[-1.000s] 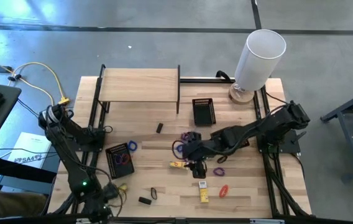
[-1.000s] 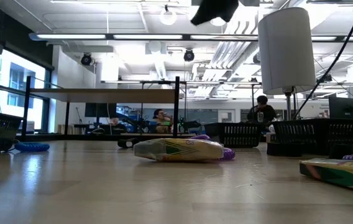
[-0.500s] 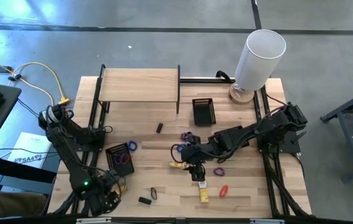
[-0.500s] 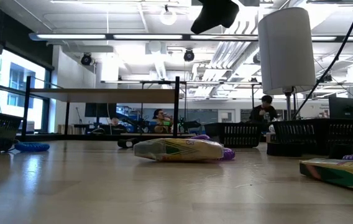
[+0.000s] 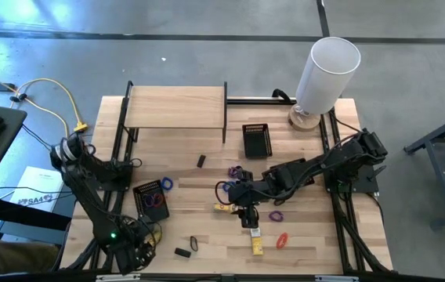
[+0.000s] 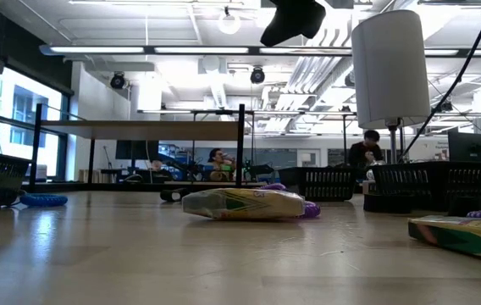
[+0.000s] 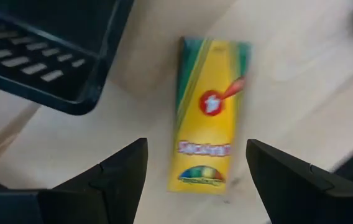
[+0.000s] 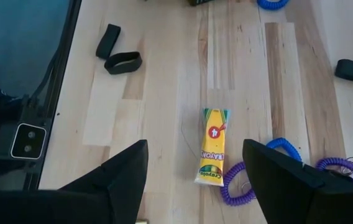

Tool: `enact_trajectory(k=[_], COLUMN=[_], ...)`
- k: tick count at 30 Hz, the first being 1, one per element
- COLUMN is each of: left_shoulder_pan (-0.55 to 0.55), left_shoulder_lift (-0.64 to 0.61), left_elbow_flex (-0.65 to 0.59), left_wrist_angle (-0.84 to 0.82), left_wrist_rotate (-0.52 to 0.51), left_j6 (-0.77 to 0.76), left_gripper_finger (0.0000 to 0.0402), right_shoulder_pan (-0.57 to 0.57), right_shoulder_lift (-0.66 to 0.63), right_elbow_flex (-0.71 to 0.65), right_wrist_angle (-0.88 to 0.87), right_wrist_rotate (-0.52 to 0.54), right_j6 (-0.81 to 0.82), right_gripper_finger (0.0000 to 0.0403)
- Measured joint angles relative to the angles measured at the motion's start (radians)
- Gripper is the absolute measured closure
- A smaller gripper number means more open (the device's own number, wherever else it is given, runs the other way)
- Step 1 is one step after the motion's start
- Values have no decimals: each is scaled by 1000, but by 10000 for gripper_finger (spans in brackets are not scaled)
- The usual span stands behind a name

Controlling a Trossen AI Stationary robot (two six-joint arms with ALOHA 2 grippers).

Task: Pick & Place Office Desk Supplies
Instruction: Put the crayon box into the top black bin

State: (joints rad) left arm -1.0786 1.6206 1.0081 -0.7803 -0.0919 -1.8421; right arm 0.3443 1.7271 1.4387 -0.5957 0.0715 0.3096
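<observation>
Crayon packet (image 8: 213, 147) lies flat mid-table, at 9 o'clock of a purple coil (image 8: 238, 180): looks light, soft, thin plastic wrapper, so right gripper (image 8: 195, 180), spread and empty above, should pinch its long edges.

Tall white cylinder (image 5: 326, 69) upper right of high view, on a round wooden base at table's far right corner. Wooden shelf (image 5: 175, 106) w/ black legs, upper left of table. Black mesh tray (image 5: 257, 140) centre-top; 2nd tray (image 5: 150, 200) lower left. Yellow cable (image 5: 64, 100) at left, off the table (image 5: 191, 227). Low view: people (image 6: 218, 158) in bkgd.
</observation>
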Motion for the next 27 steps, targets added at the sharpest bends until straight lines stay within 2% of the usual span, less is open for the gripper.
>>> enact_trajectory(k=[3, 8, 12, 16, 19, 25, 27], left_shoulder_pan=[0, -6, -7, -8, -8, -7, -9], left_shoulder_lift=[60, 119, 139, 138, 139, 139, 128], left_elbow_flex=[0, 3, 3, 2, 2, 4, 14], left_wrist_angle=[38, 63, 61, 64, 63, 69, 113], left_wrist_rotate=[43, 52, 104, 110, 125, 167, 213], left_j6=[20, 15, 22, 34, 32, 17, 23], left_gripper_finger=[139, 139, 139, 150, 175, 253, 272], right_shoulder_pan=[0, 0, -7, -13, -14, -17, -17], right_shoulder_lift=[0, 0, 0, 0, 0, -1, -1], right_elbow_flex=[0, 0, 0, 0, 0, 0, 0], right_wrist_angle=[0, 0, 2, 2, 2, 2, 1], right_wrist_rotate=[0, 3, 4, 4, 5, -1, -2], right_j6=[0, 0, -1, -11, -18, -18, -17], right_gripper_finger=[152, 152, 152, 152, 152, 152, 152])
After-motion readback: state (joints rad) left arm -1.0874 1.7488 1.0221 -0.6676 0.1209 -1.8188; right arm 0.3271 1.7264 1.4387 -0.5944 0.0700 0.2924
